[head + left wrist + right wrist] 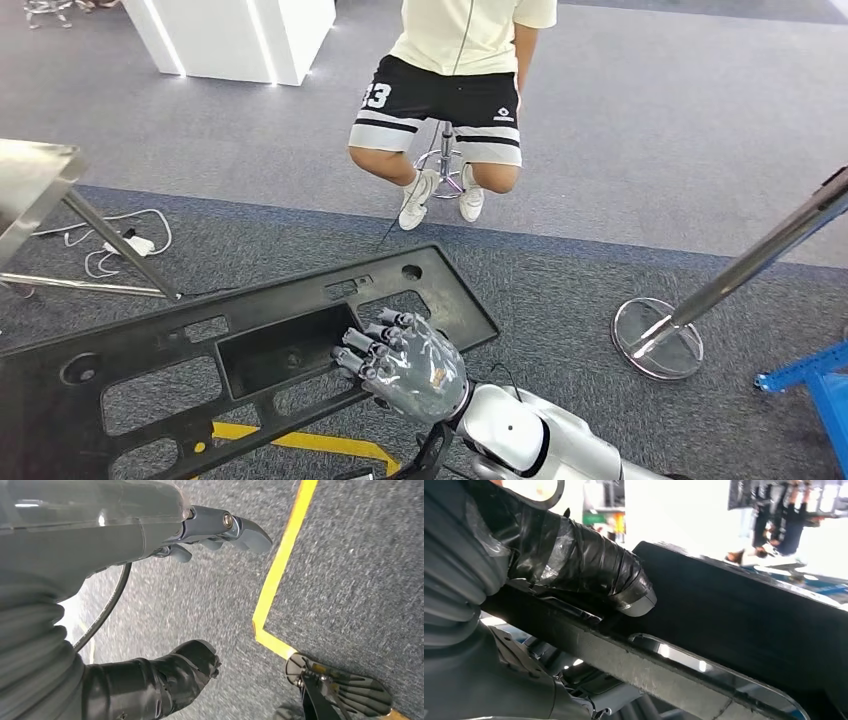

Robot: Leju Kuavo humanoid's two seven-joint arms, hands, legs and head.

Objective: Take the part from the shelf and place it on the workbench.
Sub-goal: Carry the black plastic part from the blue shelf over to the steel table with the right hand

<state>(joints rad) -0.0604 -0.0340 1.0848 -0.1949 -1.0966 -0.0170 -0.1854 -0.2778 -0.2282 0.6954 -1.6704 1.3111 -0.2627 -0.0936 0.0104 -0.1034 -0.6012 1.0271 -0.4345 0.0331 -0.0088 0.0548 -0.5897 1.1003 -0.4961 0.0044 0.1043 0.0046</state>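
The part, a long black plastic panel pierced with cutouts, spans the lower left of the head view, its long axis rising from the lower-left edge toward the centre. The right hand grips it at its near right end, fingers hooked over an inner opening's edge, the taped thumb pressed on the other face. The left hand hangs over carpet and yellow floor tape, holding nothing, fingers apart. A seated person faces the robot.
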